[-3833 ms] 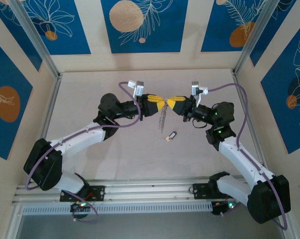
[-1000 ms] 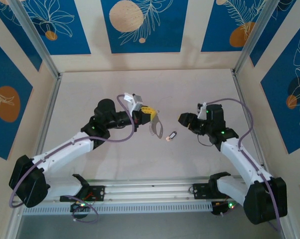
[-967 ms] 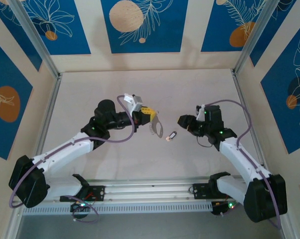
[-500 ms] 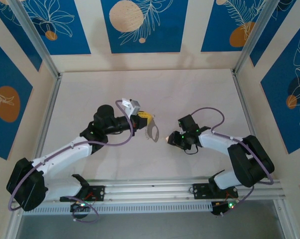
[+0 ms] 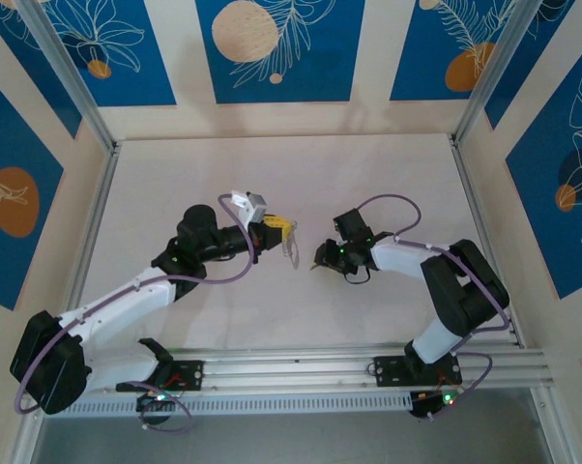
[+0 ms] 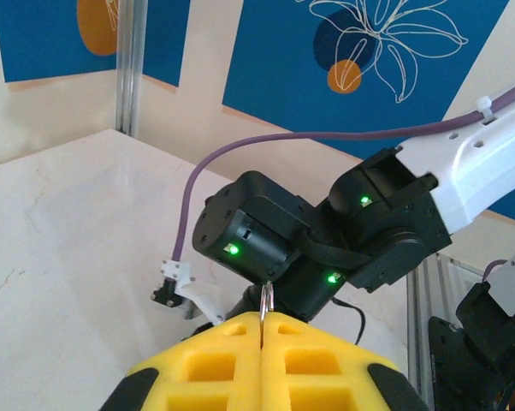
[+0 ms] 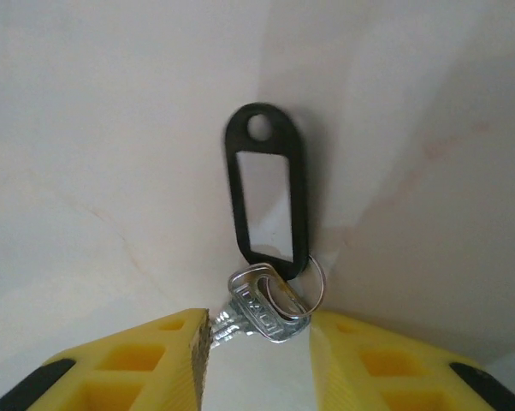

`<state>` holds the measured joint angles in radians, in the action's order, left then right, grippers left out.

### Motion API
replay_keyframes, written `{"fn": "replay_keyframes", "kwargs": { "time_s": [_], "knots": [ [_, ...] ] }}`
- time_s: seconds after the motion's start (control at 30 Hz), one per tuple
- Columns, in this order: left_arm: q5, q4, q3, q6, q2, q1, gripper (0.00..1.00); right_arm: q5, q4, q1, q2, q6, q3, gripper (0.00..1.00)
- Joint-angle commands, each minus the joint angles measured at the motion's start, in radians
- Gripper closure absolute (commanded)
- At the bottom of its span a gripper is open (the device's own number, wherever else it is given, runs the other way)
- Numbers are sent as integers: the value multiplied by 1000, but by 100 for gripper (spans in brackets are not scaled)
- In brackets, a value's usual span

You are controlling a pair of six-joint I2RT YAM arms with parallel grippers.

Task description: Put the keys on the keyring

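Since a second ago, your right arm is swinging inward and down. The right gripper [image 5: 320, 261] is now sitting over the keys [image 7: 259, 310] on the table [image 5: 272, 164], its fingers [image 7: 138, 360] flanking the silver head and the black tag [image 7: 266, 193] lying beyond. The fingers are not pinching yet. Your left gripper [image 6: 263, 330] is clamping the keyring [image 6: 264, 300], holding it near the keys.

Right gripper [image 7: 257, 332] low over the tabletop [image 7: 103, 128], yellow foam fingers [image 7: 150, 355] apart. Silver key [image 7: 259, 315] head lies between them, blade end against one finger. Split ring [image 7: 314, 287] joins it to a black key tag [image 7: 266, 193] with a white insert, lying flat.
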<state>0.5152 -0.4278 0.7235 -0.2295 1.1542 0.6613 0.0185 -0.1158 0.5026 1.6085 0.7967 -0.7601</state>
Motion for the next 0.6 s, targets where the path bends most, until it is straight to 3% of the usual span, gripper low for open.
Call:
{"fn": "replay_keyframes", "kwargs": {
  "time_s": [0.0,0.1,0.27,0.43,0.57],
  "knots": [
    [17,-51,-12,-18,-24,-12,100,-46,103,-11,16,-19,-24,66],
    [18,-53,-16,-21,-30,-12,100,-83,182,-22,-13,-27,-4,68],
    [10,-59,-24,-25,-39,-14,100,-1,56,-14,-35,-24,-27,68],
    [10,-65,-26,-26,-40,-16,100,89,-50,24,0,3,-55,53],
    [12,-60,-21,-25,-42,-18,100,132,-77,54,34,12,-88,49]
  ]
}}
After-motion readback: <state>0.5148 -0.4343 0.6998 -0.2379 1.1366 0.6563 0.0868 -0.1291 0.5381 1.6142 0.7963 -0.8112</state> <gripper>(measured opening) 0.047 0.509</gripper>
